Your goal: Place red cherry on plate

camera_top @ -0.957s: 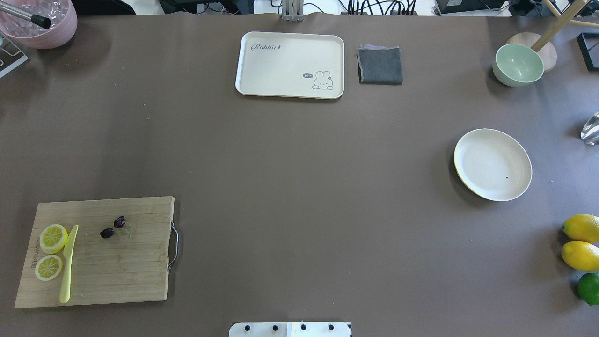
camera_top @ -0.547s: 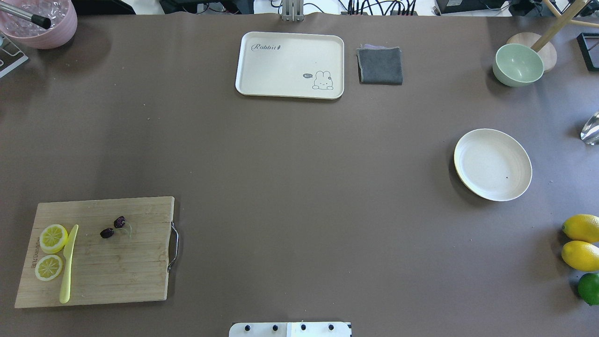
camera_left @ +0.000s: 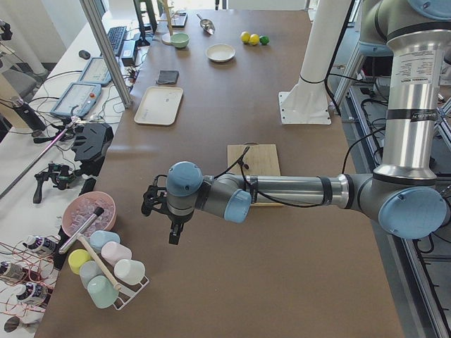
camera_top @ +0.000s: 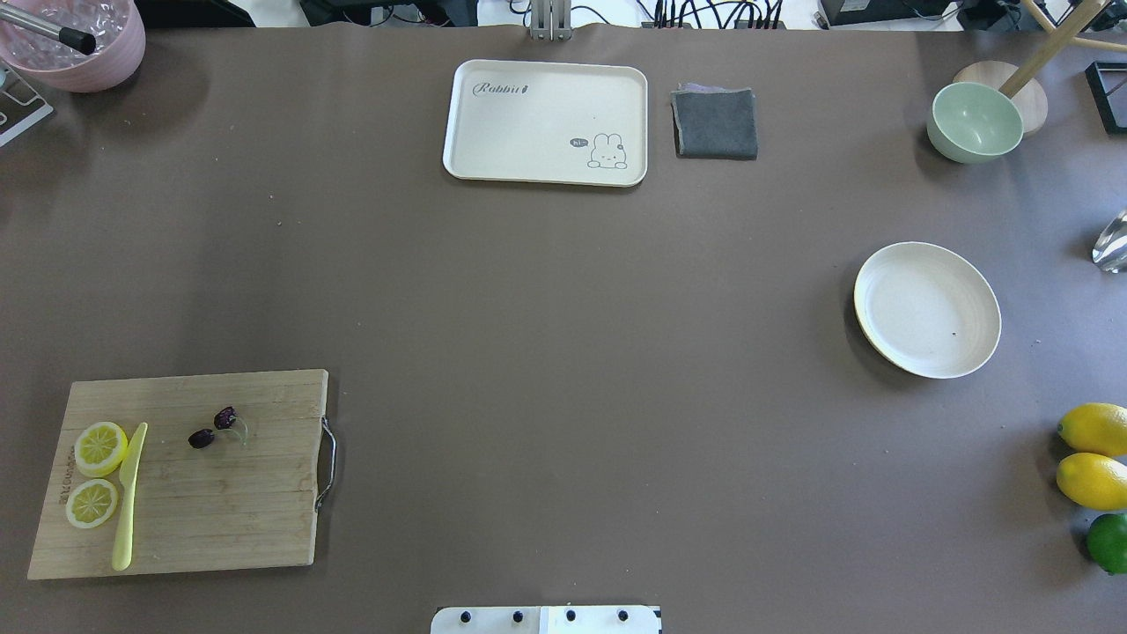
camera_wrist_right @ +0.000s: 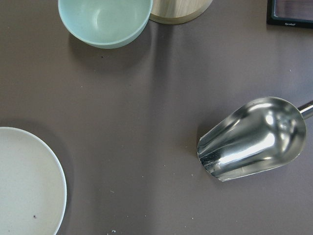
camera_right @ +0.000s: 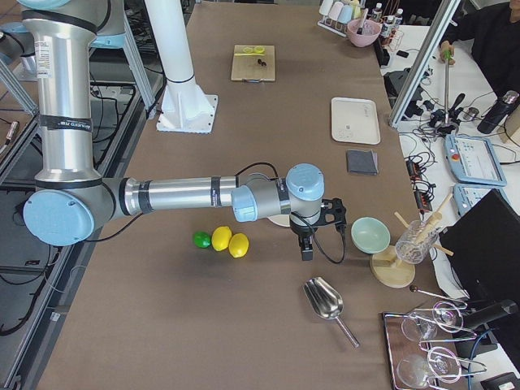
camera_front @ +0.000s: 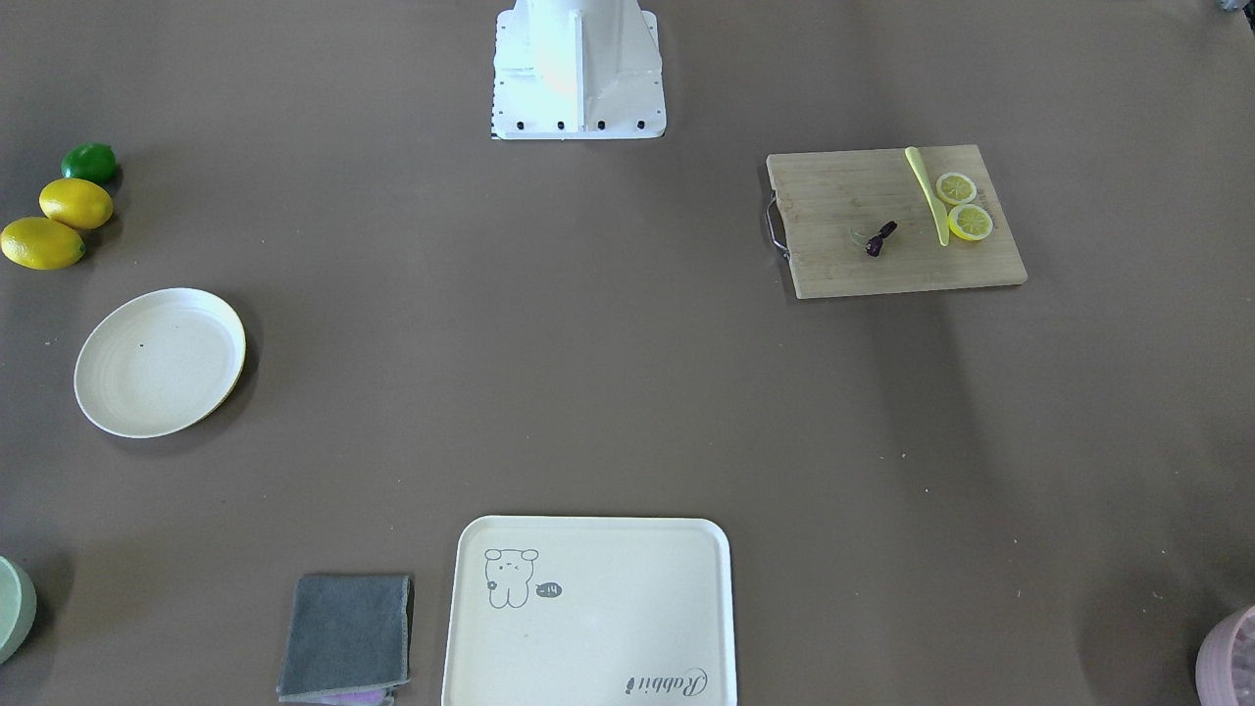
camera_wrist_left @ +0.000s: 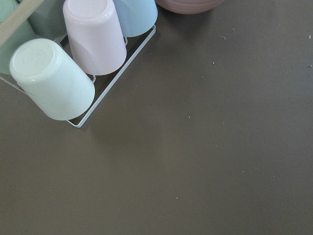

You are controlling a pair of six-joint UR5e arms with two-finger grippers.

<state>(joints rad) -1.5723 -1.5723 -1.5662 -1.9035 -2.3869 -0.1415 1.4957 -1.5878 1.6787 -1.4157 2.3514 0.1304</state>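
The red cherry [camera_top: 214,428] is lying on the wooden cutting board [camera_top: 220,511] at the robot's near left, a dark pair with thin green stems, just right of the yellow knife [camera_top: 128,496] and the two lemon slices [camera_top: 99,447] and touching neither. The plate [camera_top: 927,309] is sitting well apart on the right side of the table with nothing on it but a tiny dark speck. The left gripper [camera_left: 174,236] is hanging over bare table past the board's left end, near the rack of upturned cups [camera_wrist_left: 73,63] and the pink bowl [camera_top: 75,44]; its fingers are parted wide. The right gripper [camera_right: 306,248] is hanging above the table at the far right, near the plate, the green bowl [camera_top: 974,121] and the metal scoop [camera_wrist_right: 252,138]; it is wide open too. The cream tray [camera_top: 544,121] and grey cloth [camera_top: 715,123] are lying along the far edge, with two lemons [camera_top: 1094,429] and a lime [camera_top: 1108,542] sitting at the near right edge.
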